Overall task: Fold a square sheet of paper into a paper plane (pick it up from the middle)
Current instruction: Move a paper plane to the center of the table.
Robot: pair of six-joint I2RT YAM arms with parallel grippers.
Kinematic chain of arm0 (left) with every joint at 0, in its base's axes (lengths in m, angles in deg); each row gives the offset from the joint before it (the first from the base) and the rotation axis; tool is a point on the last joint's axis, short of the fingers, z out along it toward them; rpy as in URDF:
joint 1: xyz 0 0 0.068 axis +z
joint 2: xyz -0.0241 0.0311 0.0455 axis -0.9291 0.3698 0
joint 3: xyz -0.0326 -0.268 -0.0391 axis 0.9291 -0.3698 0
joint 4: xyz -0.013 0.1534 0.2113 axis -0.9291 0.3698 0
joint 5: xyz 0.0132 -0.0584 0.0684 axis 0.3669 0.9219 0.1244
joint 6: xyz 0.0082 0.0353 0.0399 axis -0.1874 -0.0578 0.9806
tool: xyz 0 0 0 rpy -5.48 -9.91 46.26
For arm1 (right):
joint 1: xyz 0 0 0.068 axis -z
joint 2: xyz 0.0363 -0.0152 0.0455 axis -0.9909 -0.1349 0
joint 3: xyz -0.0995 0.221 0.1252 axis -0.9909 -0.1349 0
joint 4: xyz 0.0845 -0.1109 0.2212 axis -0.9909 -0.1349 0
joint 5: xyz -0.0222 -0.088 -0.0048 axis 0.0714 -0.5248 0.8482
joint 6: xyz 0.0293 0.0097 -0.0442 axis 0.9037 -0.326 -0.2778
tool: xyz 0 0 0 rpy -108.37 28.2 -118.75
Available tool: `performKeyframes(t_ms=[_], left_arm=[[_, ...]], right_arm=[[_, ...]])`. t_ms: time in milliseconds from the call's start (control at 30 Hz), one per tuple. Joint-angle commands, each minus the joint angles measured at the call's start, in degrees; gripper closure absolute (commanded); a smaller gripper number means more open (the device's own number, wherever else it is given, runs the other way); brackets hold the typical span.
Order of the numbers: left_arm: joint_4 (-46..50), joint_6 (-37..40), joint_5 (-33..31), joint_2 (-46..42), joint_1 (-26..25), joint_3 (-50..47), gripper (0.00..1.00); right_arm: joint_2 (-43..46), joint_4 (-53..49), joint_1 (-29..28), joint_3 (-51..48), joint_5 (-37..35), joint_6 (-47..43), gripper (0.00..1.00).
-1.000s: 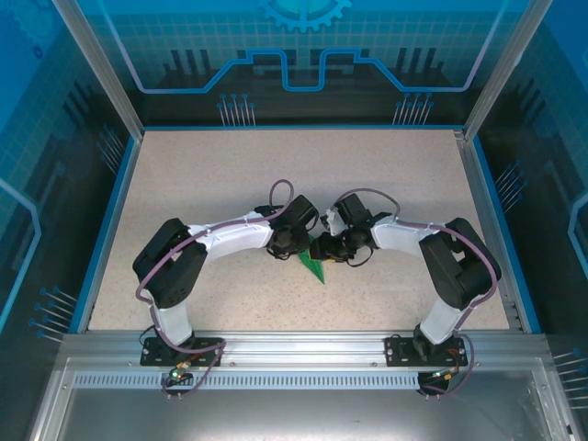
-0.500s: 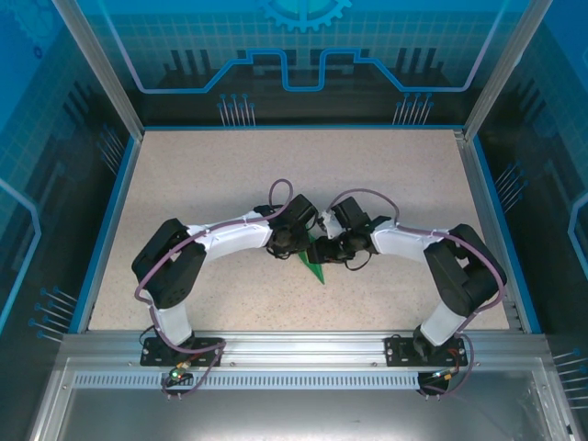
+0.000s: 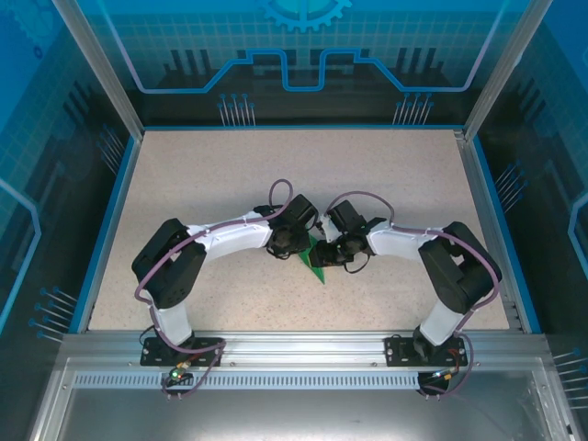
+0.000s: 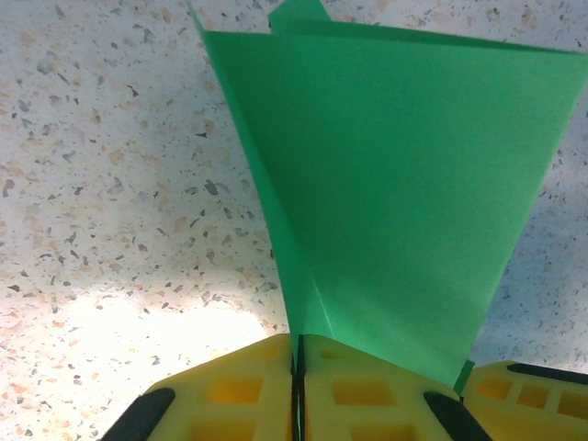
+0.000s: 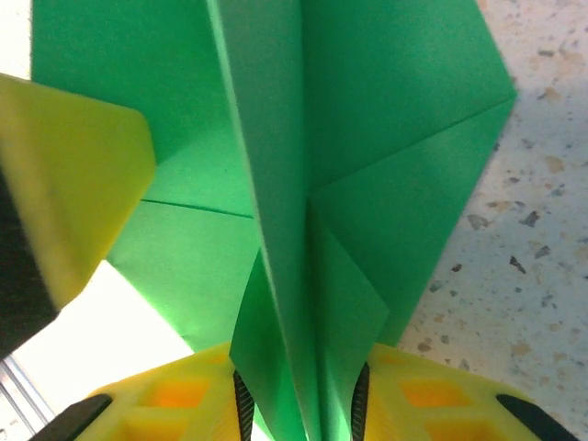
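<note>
Left jaws: left gripper point(image 4: 299, 360) pressed closed on the folded green paper point(image 4: 395, 184).
Right jaws: right gripper point(image 5: 301, 390) narrowly parted around its raised crease; grip unclear.
Paper: mid-table point(image 3: 184, 184), tip toward 6 o'clock.
Change: right gripper shifted toward 9 o'clock; paper unmoved.

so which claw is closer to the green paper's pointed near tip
right. right claw is just short of the green paper's tip; left claw pinches the paper further off, leftward
</note>
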Motion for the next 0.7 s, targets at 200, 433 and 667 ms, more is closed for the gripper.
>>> performKeyframes(t_ms=[200, 433, 667], left_arm=[[-0.6, 0.6, 1.0, -2.3, 0.4, -1.4, 0.88], [-0.9, 0.4, 1.0, -3.5, 0.6, -1.9, 0.86], [-1.8, 0.5, 1.3, -6.3, 0.5, -3.1, 0.79]], right_arm=[[-2.5, -0.8, -2.0, 3.4, -2.3, -1.1, 0.72], [-3.9, -2.2, -2.9, 4.6, -3.9, -1.4, 0.80], [-3.1, -5.8, -4.5, 6.9, -6.7, -2.1, 0.89]])
